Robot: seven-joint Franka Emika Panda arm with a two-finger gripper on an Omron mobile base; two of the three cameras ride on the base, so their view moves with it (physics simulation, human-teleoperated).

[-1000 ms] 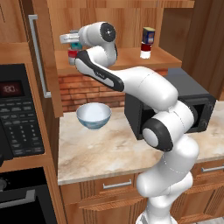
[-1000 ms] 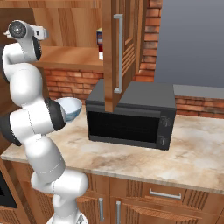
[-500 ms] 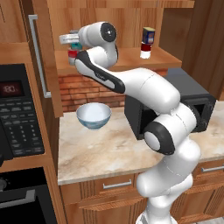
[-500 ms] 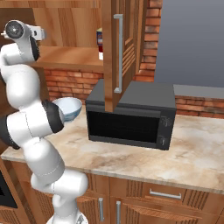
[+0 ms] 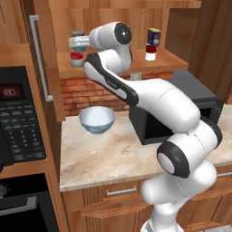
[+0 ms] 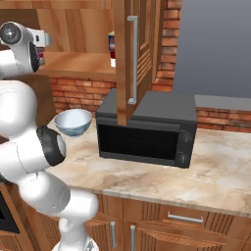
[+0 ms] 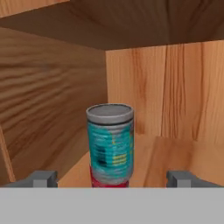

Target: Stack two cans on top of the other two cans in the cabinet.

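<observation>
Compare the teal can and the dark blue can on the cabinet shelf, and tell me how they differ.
The teal can has silver rims and sits on a red-marked can at the shelf's left end; the dark blue can has a yellow top and sits on a white can further right. The open gripper faces the teal can, while the dark blue can stands away from the gripper. Both are small upright cylinders, each stacked on another can.

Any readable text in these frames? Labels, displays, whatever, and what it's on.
None can be read for certain.
Oven display: red digits, too blurred to read.
Oven keypad: key markings too small.
Teal can: label print blurred.
Blue can: yellow top, no legible words.
Microwave: panel markings too small.
</observation>
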